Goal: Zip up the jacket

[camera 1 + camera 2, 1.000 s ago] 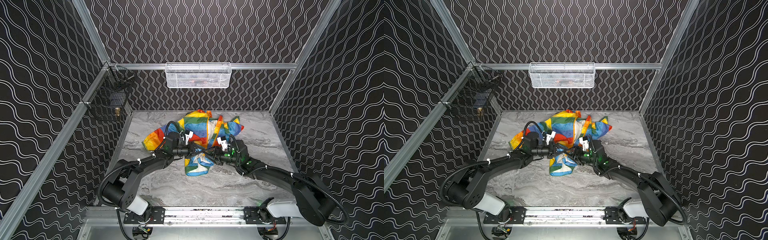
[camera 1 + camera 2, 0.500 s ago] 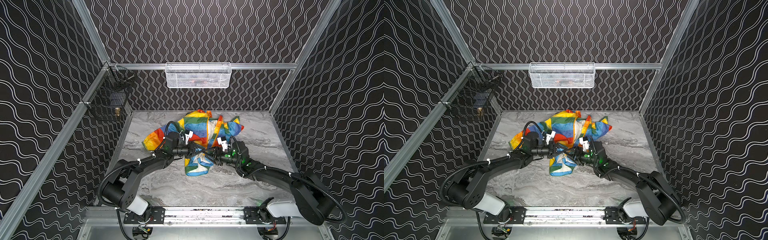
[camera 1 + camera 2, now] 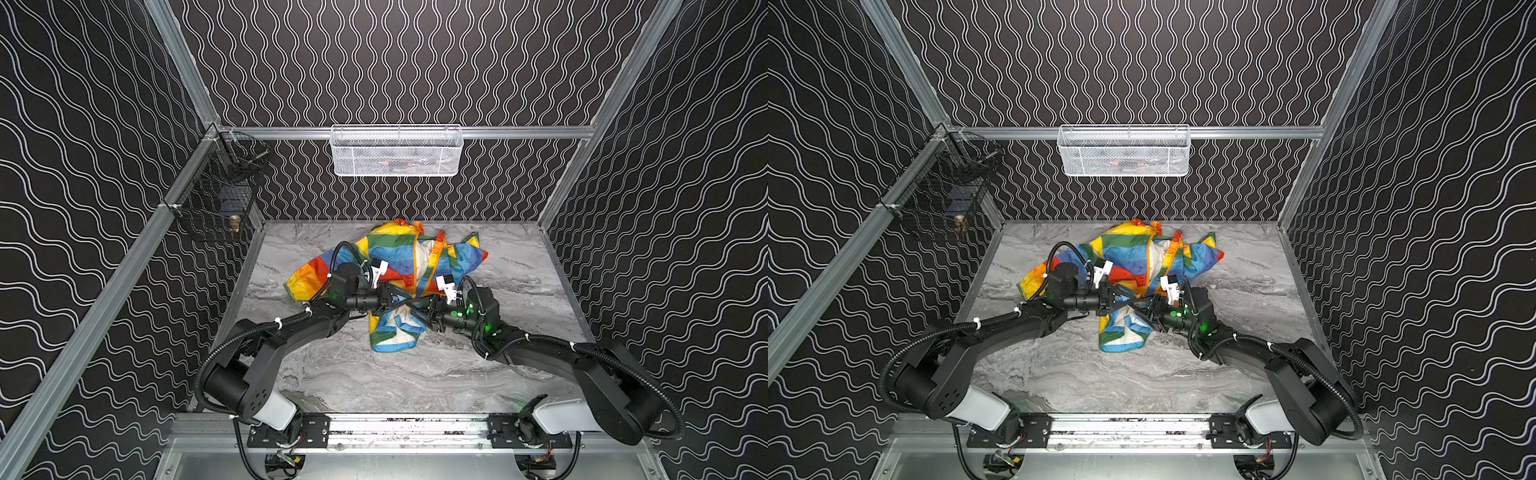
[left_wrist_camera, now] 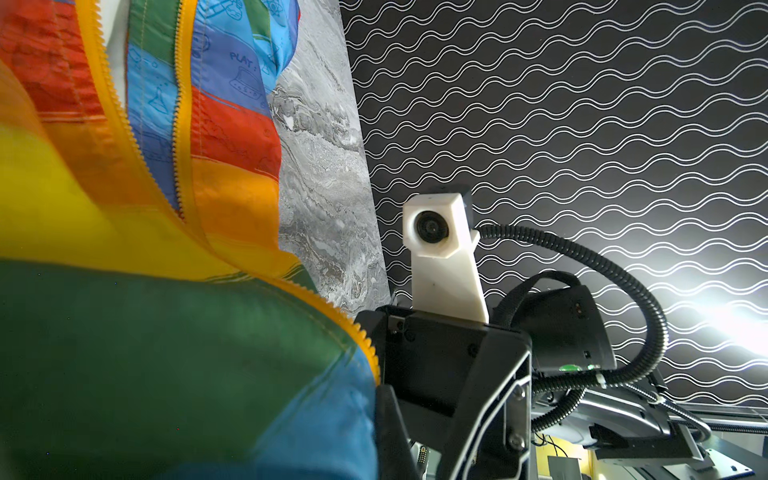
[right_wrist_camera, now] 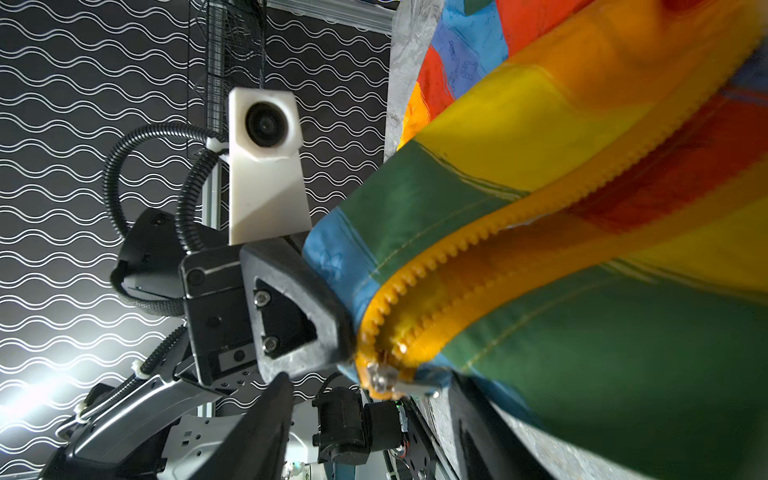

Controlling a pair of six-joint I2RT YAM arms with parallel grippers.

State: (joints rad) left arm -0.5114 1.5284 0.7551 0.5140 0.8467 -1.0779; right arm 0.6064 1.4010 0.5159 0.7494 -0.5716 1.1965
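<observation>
The rainbow-striped jacket lies crumpled at the middle of the table in both top views, front open with white lining showing between the orange zipper halves. My left gripper is shut on the jacket's lower hem beside the zipper's end; in the right wrist view its fingers pinch the blue and green fabric. My right gripper faces it, open. The metal zipper slider sits between the spread fingers, untouched. In the left wrist view the jacket hides one left finger.
A white mesh basket hangs on the back wall and a black wire basket on the left wall. The grey marble table is walled on three sides. A sleeve lies under my left arm.
My right gripper has opened slightly wider near the left gripper at the zipper's lower end. The left gripper keeps its hold and the jacket has barely shifted.
</observation>
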